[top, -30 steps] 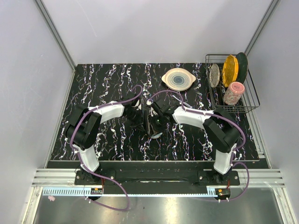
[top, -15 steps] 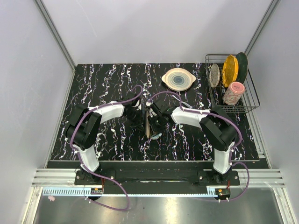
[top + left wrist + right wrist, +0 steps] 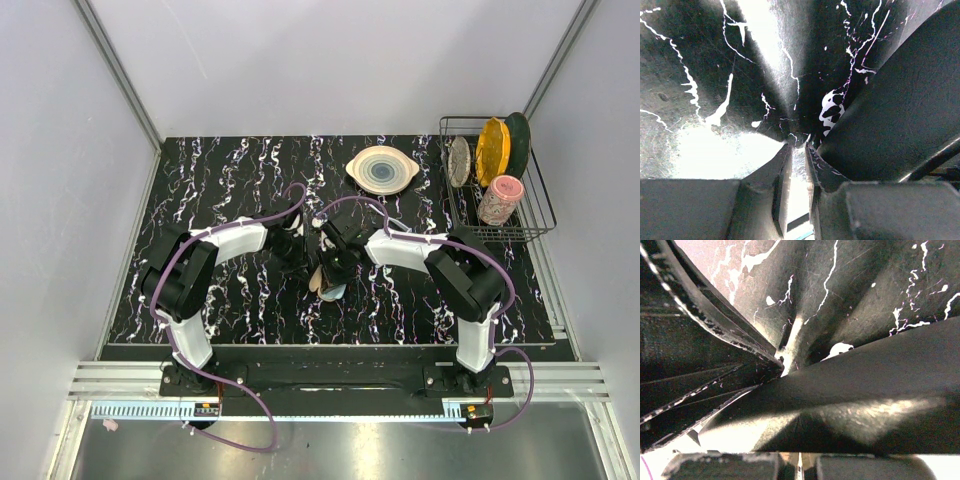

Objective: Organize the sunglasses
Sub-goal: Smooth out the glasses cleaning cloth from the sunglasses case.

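Note:
The black case point(image 3: 322, 277) stands partly open at the table's middle, its tan lining showing. The sunglasses are hidden. A bit of light blue cloth point(image 3: 336, 292) peeks out beside the case. My left gripper point(image 3: 302, 257) is at the case's left side; in the left wrist view it point(image 3: 800, 150) is nearly shut, with only a thin empty gap, low over the table, and the case point(image 3: 900, 110) lies against its right finger. My right gripper point(image 3: 336, 262) is at the case's right side. In the right wrist view the case's black shell point(image 3: 865, 385) covers the fingertips of the gripper point(image 3: 799, 467), which looks shut on it.
A cream plate point(image 3: 382, 169) sits at the back of the marbled table. A wire dish rack point(image 3: 540, 205) at the back right holds plates and a pink cup point(image 3: 500, 199). The two arms meet closely at the middle.
The case has turned from a dark edge-on shape to showing its tan lining. My right gripper has shifted slightly left and toward the near edge with it. The left gripper has barely moved.

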Controlling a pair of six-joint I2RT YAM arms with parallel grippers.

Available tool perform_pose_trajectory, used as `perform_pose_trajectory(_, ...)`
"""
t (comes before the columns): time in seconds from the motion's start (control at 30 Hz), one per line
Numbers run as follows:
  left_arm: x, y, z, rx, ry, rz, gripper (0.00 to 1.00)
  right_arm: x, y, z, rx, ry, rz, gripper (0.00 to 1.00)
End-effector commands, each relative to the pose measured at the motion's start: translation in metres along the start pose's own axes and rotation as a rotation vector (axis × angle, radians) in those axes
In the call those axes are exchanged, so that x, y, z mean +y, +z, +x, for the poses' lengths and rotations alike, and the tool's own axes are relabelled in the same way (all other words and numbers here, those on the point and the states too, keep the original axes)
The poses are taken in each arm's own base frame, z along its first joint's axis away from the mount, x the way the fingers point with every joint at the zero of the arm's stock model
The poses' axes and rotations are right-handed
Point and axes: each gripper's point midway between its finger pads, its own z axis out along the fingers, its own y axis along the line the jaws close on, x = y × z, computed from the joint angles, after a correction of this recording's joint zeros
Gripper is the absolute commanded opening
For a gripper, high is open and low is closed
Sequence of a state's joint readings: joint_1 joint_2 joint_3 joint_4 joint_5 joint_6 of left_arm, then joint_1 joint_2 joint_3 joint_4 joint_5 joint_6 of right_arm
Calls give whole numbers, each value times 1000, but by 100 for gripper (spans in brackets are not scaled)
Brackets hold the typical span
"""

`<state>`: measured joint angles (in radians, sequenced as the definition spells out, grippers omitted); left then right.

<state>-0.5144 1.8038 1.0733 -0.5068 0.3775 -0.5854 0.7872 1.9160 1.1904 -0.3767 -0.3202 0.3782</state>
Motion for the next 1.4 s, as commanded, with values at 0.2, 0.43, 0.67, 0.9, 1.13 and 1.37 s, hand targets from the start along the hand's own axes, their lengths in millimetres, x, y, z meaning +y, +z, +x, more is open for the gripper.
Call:
perform_pose_trajectory(0.2,-13,-6,-9,-34,12,23,21,9,-2,-5,-48,21,-57,0)
perform_pose_trajectory(0.43,-15,-2,-6,-18,16,28,20,11,-11,-13,-115,27,-104,0)
perform_pose_trajectory(0.67,-17,-1,-4,-7,15,33,20,13,-20,-17,-182,64,-216,0)
perform_pose_trajectory(0.9,-19,2,-3,5,12,37,20,21,-27,-24,-250,67,-304,0)
perform_pose_trajectory(1.13,-19,4,-2,12,5,37,20,20,-35,-23,-285,107,-391,0)
perform_pose_trajectory(1.37,-19,3,-2,13,6,28,20,25,-39,-24,-291,97,-472,0)
